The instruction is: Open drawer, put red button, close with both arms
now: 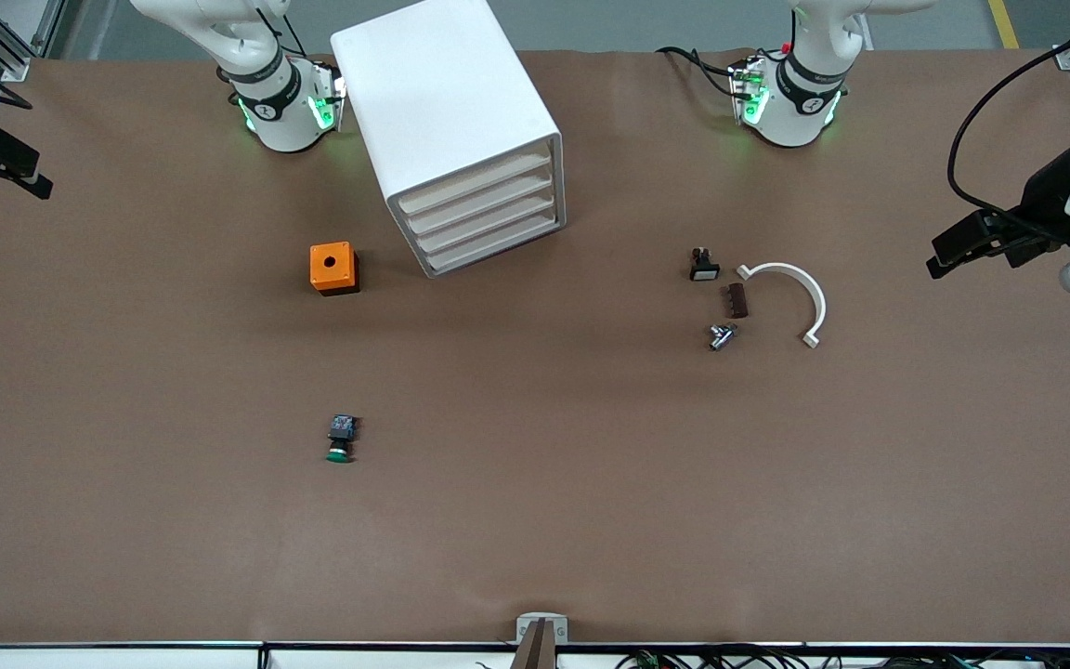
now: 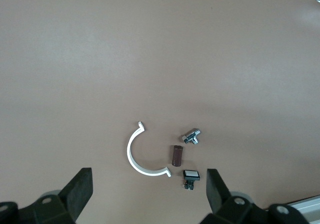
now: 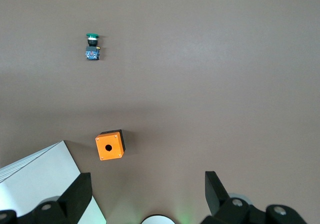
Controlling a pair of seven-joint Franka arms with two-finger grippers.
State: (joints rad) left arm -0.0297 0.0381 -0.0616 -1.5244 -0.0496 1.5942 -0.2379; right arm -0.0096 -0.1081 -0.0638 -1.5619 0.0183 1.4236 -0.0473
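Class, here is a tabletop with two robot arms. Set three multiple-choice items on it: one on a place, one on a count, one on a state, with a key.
1. Where is the orange box?
A. On the table beside the white drawer cabinet, toward the right arm's end
B. On top of the cabinet
C. Inside a drawer

2. How many drawers does the cabinet have?
A. Two
B. Four
C. Six

3. The left gripper and right gripper, each raised at its own arm's end of the table, are:
A. Both shut on parts
B. One open, one shut
C. Both open and empty

Key: 1 A, the box sits on the table next to the cabinet. 2 B, four stacked fronts show. 3 C, each wrist view shows fingers wide apart with nothing between.
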